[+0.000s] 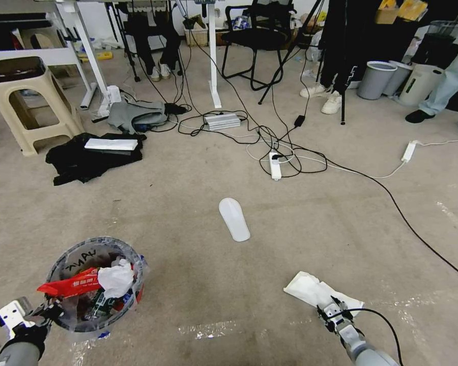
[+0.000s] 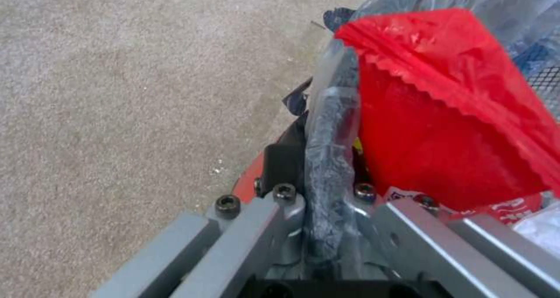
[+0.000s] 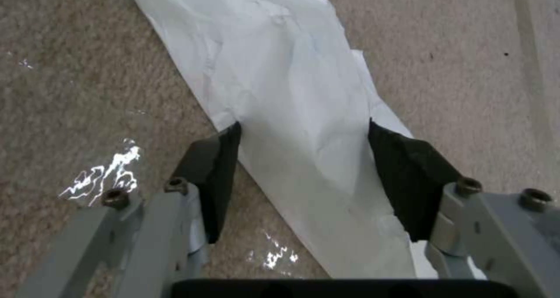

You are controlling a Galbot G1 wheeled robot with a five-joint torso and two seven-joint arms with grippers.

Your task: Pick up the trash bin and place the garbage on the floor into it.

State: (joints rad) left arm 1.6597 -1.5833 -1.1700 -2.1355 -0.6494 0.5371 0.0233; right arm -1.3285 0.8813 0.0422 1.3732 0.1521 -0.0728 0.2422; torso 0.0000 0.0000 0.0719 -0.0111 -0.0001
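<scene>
Right gripper (image 3: pixel 303 166): fingers spread astride white paper (image 3: pixel 292 92) on carpet; left gripper (image 2: pixel 327 188): pinching trash bin (image 1: pixel 94 284) rim, red wrapper (image 2: pixel 455 114) just beside.

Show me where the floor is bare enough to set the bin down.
Bare carpet lies between the trash bin, held by the left tool, and the white paper under the open right tool. More lies right of the white slipper. Farther back, cables and black clothes crowd it.
</scene>
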